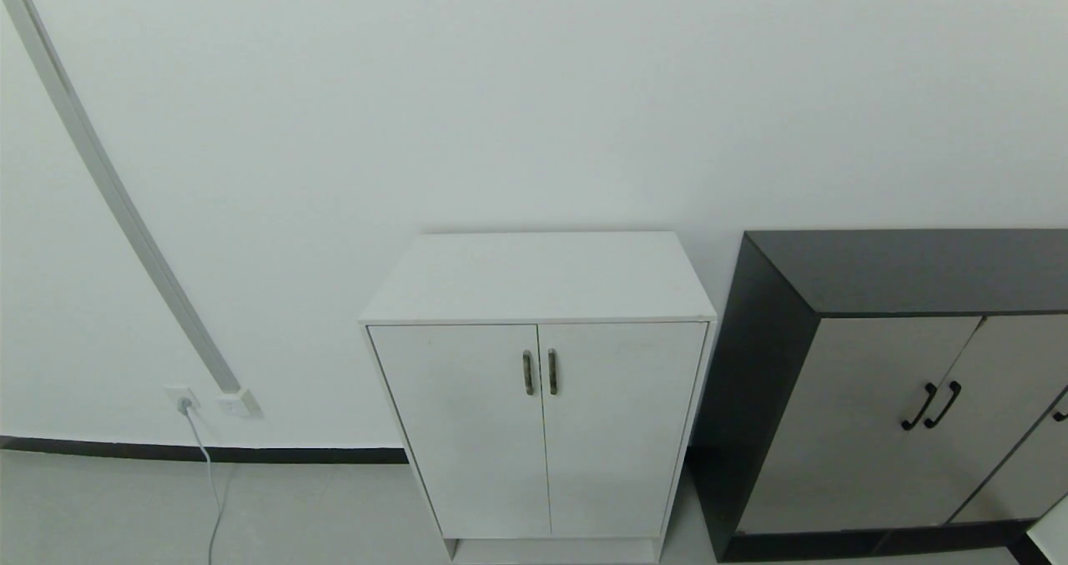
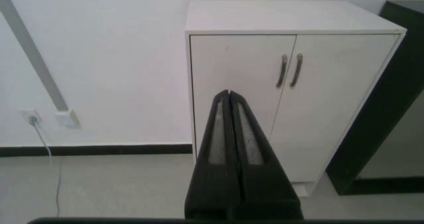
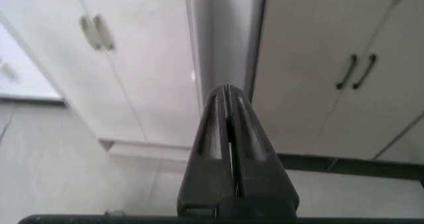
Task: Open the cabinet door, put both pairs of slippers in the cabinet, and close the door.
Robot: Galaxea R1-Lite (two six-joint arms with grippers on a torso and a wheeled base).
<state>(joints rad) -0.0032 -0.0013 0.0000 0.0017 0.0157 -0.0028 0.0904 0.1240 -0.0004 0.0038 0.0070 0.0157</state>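
Head cam looks down from high at the white cabinet (image 1: 467,423) and dark cabinet (image 1: 768,365) against the wall (image 1: 534,89); both wrist cams sit lower and nearer, facing forward, sharing the white cabinet.

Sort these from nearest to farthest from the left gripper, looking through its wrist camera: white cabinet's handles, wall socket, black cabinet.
1. The white cabinet's handles, just ahead of the left gripper.
2 and 3. The wall socket, low on the left, and the black cabinet, off right: too close to call.

Plain indoor room — white cabinet (image 1: 467,440), dark cabinet (image 1: 768,381), wall socket (image 1: 181,399).
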